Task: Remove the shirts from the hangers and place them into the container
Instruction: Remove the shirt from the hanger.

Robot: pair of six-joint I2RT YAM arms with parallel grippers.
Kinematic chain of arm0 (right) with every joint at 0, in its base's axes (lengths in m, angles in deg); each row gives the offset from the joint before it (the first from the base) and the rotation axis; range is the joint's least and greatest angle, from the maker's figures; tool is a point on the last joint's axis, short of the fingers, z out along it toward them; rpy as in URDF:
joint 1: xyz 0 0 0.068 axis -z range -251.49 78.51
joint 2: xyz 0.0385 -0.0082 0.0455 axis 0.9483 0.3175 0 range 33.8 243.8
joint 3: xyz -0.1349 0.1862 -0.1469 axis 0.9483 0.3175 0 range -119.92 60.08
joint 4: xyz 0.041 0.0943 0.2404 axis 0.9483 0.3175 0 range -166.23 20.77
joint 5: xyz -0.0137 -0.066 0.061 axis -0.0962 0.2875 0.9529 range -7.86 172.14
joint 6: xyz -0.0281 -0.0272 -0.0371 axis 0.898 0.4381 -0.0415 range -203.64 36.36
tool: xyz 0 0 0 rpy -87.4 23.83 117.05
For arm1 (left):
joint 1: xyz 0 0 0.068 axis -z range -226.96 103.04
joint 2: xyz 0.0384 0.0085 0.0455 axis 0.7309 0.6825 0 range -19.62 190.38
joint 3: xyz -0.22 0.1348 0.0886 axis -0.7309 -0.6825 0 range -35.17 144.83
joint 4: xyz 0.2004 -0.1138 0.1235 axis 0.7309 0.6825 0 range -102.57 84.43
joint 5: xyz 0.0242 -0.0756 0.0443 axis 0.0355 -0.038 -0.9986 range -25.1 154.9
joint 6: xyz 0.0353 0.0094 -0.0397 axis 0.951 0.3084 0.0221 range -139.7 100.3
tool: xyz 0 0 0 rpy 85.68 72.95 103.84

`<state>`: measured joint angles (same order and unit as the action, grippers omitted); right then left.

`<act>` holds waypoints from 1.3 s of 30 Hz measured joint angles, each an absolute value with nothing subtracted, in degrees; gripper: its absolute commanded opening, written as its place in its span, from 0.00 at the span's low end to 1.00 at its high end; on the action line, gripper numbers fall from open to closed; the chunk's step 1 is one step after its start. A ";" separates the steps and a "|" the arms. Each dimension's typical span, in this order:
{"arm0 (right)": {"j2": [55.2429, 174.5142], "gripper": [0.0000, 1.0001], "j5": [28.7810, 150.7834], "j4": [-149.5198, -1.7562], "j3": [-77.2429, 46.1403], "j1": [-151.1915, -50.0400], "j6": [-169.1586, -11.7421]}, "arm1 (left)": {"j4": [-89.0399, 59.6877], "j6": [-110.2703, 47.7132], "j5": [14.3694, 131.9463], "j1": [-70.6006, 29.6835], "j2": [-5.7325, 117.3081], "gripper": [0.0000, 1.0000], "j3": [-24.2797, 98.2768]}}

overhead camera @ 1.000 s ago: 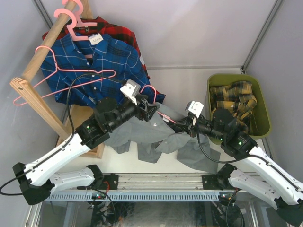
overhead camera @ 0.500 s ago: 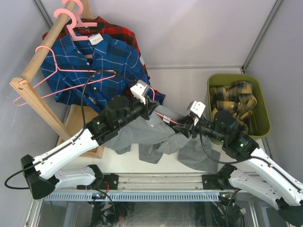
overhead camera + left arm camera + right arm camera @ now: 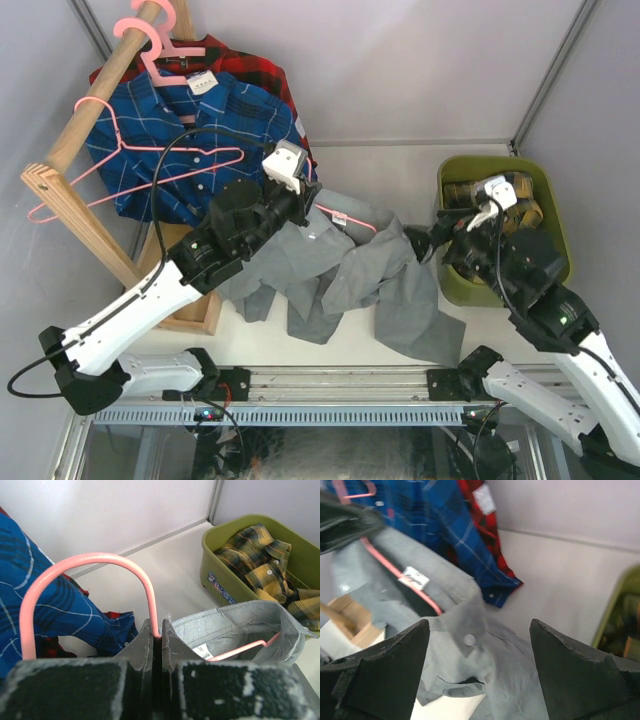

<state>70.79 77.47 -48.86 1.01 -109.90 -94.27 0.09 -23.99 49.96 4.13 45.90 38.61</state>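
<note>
Left pincer (image 3: 156, 631) nips the pink hanger (image 3: 90, 560); right pincer (image 3: 477, 630) gapes empty

Left pincer's jaws are closed tight on the base of the pink hanger's curved hook, which arches up and to the left of them in the left wrist view. This hanger's shoulder bar runs inside the collar of the grey shirt (image 3: 340, 270). The shirt itself lies crumpled mid-counter, its collar lifted towards the left pincer and its tails spread towards the near edge. Right pincer is spread wide and holds nothing; it hangs by the shirt's right side, just left of the container (image 3: 447, 285).

That olive-green container sits at the right of the counter (image 3: 400, 165) with the yellow-black plaid shirt (image 3: 255, 555) bunched inside.

Far left, the blue plaid shirt (image 3: 230, 120) and the red-black plaid shirt (image 3: 245, 60) behind it hang from the wooden rail (image 3: 75, 135). An empty pink hanger (image 3: 140, 160) dangles in front of the blue one. The rail's post stands on a wooden base board (image 3: 165, 255).
</note>
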 measured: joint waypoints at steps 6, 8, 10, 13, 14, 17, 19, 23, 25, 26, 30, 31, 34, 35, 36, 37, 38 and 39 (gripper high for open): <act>79.01 0.74 81.61 -42.69 -0.82 -100.70 -103.03 | 2.32 -23.82 46.46 4.13 49.33 0.00 43.04; 81.65 0.63 83.86 -42.04 0.03 -100.33 -104.50 | 2.94 -23.86 45.61 4.13 50.53 0.00 44.12; 83.12 0.60 84.62 -41.45 0.60 -100.24 -105.33 | 3.57 -24.17 44.91 4.13 51.49 0.00 44.73; 83.58 0.53 86.22 -41.25 0.82 -99.08 -106.03 | 5.14 -24.58 43.84 4.13 52.67 0.00 45.78; 83.31 0.49 86.98 -41.38 0.91 -98.34 -106.07 | 5.67 -24.67 43.51 4.13 53.07 0.00 46.34; 81.59 0.48 89.69 -43.22 2.57 -95.35 -105.88 | 6.30 -24.82 43.01 4.13 53.61 0.00 47.50; 80.08 0.61 93.45 -44.90 4.66 -92.83 -104.94 | 6.54 -25.15 43.03 4.13 53.61 0.00 47.83; 79.25 0.61 101.93 -46.23 6.94 -89.84 -101.22 | 7.57 -26.29 44.08 4.13 53.61 0.00 48.33; 79.27 0.61 104.07 -46.85 7.46 -89.60 -100.04 | 8.22 -26.90 44.97 4.13 53.61 0.00 48.62; 79.21 0.61 104.82 -47.13 7.77 -89.60 -99.65 | 8.38 -27.18 45.41 4.13 53.61 0.00 48.68; 79.27 0.61 106.76 -48.55 8.77 -89.58 -98.64 | 9.40 -27.82 46.31 4.13 53.61 0.00 49.43; 79.38 0.32 106.92 -48.68 8.80 -89.58 -98.49 | 9.84 -27.93 46.44 4.13 53.61 0.00 49.84; 79.47 0.00 106.44 -49.38 8.82 -89.53 -93.02 | 11.15 -27.93 46.31 4.13 53.61 0.00 51.59; 79.38 0.00 106.48 -49.12 8.82 -89.51 -91.17 | 11.31 -27.62 45.80 4.11 53.55 0.00 52.01; 79.21 0.03 105.82 -49.27 8.82 -89.49 -88.78 | 11.33 -27.69 45.54 3.96 53.42 0.00 52.27; 79.12 0.13 105.56 -49.56 8.82 -89.47 -86.88 | 11.31 -27.86 45.48 3.78 53.20 0.00 52.33; 78.97 0.20 105.36 -49.60 8.82 -89.47 -85.64 | 11.35 -27.93 45.39 3.80 53.02 0.00 52.33; 78.79 0.20 105.17 -49.56 8.82 -89.47 -84.41 | 11.37 -27.99 45.37 3.85 52.89 0.00 52.33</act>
